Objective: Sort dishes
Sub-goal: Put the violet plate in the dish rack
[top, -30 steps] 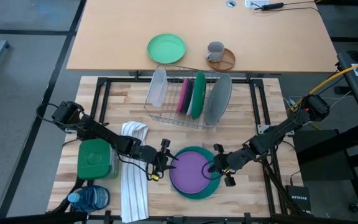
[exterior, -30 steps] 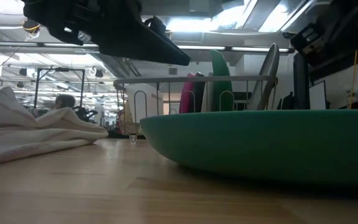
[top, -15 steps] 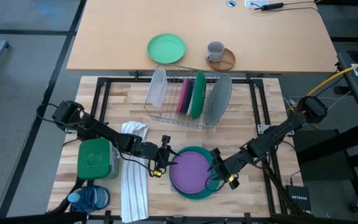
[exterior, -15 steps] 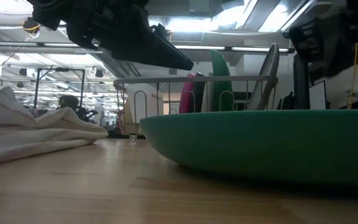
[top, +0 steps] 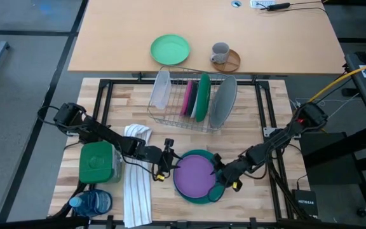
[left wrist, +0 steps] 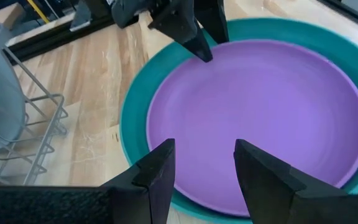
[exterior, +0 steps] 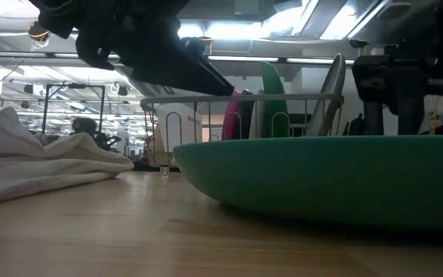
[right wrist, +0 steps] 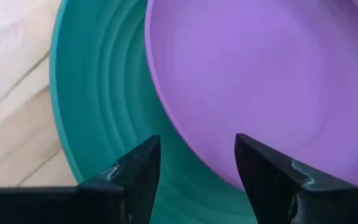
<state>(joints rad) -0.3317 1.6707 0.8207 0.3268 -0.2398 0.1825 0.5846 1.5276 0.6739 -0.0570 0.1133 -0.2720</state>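
Since a second ago, your right gripper [top: 224, 179], fingers apart, has come down at the round matte purple plate's [top: 195, 176] right rim; left gripper [top: 168, 166], also spread, is flanking the opposite rim.

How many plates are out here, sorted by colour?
Purple plate: 1
Teal plate: 1
Pink plate in the rack: 1
Green plate in the rack: 1
Grey plate in the rack: 1
Pale plate in the rack: 1
Mint plate: 1
Dark plate in the rack: 1
Total: 8

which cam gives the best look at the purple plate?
Left wrist view: nearly the whole round matte purple plate shows, nested in the teal-green plate. The high view shows it whole but small. The right wrist view has only part of it. In the low view the teal-green rim hides it.
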